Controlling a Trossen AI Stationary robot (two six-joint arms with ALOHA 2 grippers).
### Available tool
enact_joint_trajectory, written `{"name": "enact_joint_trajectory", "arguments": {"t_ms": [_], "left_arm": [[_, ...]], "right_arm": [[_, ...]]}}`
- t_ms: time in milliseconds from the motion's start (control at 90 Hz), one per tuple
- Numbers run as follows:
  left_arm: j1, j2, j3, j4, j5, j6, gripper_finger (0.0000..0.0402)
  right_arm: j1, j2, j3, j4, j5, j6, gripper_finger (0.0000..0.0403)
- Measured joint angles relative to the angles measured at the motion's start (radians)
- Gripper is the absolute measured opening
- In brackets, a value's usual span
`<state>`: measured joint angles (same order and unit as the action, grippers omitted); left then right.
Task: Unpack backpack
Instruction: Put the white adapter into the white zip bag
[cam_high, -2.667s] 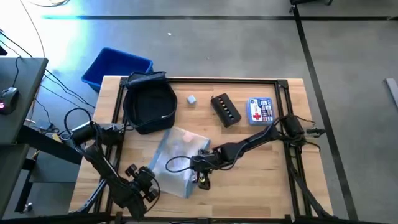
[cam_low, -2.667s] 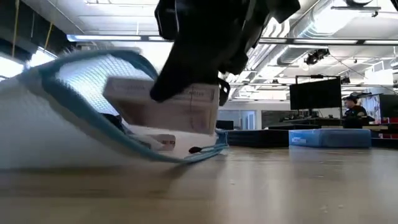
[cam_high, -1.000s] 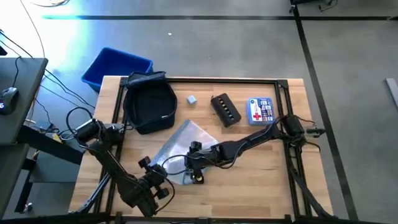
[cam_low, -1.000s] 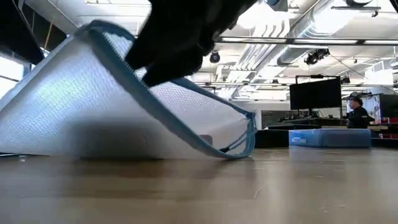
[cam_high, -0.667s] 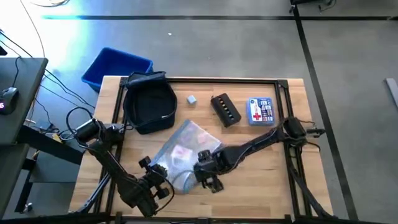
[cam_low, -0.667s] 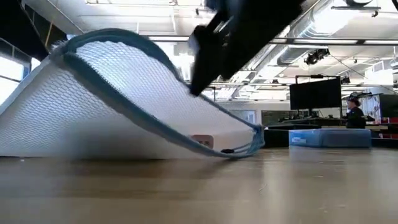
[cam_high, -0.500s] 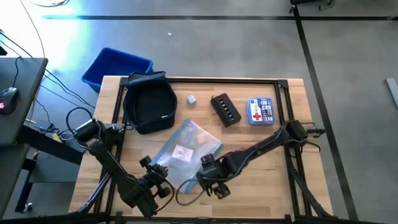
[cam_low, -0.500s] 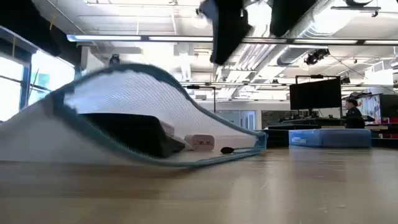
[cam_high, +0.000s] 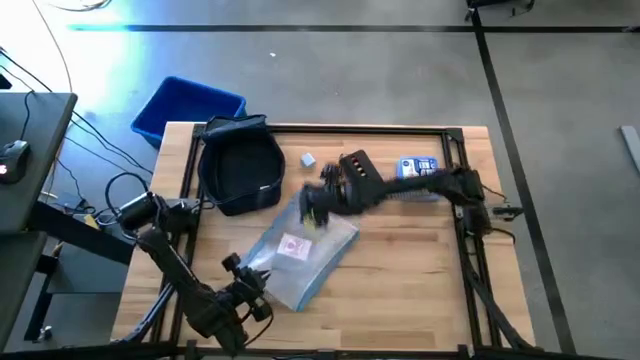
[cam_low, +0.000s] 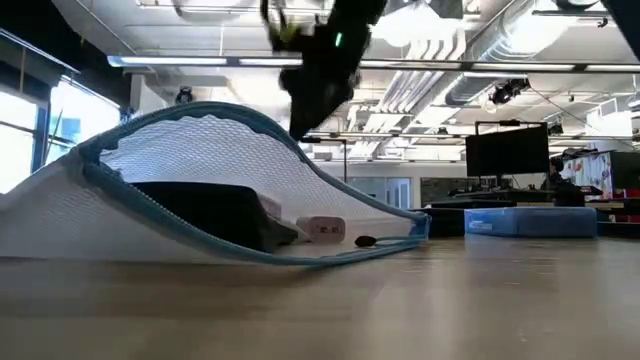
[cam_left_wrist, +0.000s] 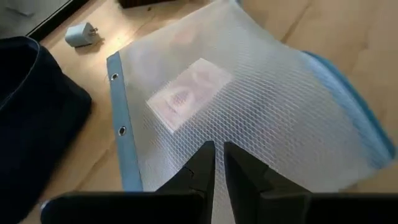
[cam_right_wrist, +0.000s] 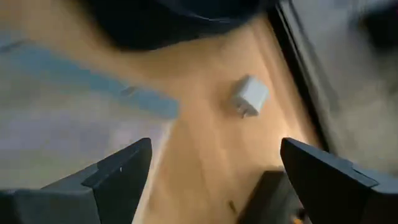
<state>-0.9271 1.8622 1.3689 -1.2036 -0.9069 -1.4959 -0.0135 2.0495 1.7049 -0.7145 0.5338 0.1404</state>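
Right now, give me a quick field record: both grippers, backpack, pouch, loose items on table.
left gripper: fingers nearly shut, at the near edge of the mesh pouch
right gripper: open, empty, raised above the table by the pouch's far end
backpack: far left of table, apart from both grippers
pouch: flat mid-table, contents inside
loose items: white charger, black case, first-aid box
off table: blue bin

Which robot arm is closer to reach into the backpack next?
Probably the right. Its open gripper hangs just beside the backpack. The left gripper sits at the near edge of the mesh pouch.
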Motion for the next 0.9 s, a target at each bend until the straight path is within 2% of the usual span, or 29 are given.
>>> {"name": "enact_joint_trajectory", "arguments": {"t_ms": [178, 233, 300, 433, 567, 656, 789, 900], "left_arm": [[-0.042, 0.000, 0.000, 0.001, -0.049, -0.021, 0.0016], [-0.051, 0.000, 0.000, 0.001, -0.063, -0.021, 0.0016], [-0.058, 0.000, 0.000, 0.001, -0.079, -0.021, 0.0016], [-0.059, 0.000, 0.000, -0.003, -0.089, -0.014, 0.0016], [-0.049, 0.000, 0.000, -0.006, -0.110, 0.015, 0.0016], [-0.042, 0.000, 0.000, -0.007, -0.112, 0.032, 0.0016], [-0.034, 0.000, 0.000, -0.006, -0.110, 0.032, 0.0016], [-0.035, 0.000, 0.000, -0.003, -0.107, 0.033, 0.0016]], "right_arm": [[-0.205, 0.008, -0.208, 0.485, -0.281, 0.107, 0.0341], [-0.243, 0.008, -0.254, 0.596, -0.304, 0.162, 0.0341], [-0.277, 0.008, -0.284, 0.645, -0.302, 0.176, 0.0341], [-0.312, 0.031, -0.280, 0.630, -0.301, 0.199, 0.0341], [-0.303, 0.083, -0.211, 0.585, -0.317, 0.201, 0.0341], [-0.295, 0.149, -0.116, 0.518, -0.319, 0.200, 0.0341], [-0.292, 0.247, 0.071, 0.315, -0.270, 0.200, 0.0340], [-0.292, 0.311, 0.226, 0.153, -0.272, 0.218, 0.0336]]}}
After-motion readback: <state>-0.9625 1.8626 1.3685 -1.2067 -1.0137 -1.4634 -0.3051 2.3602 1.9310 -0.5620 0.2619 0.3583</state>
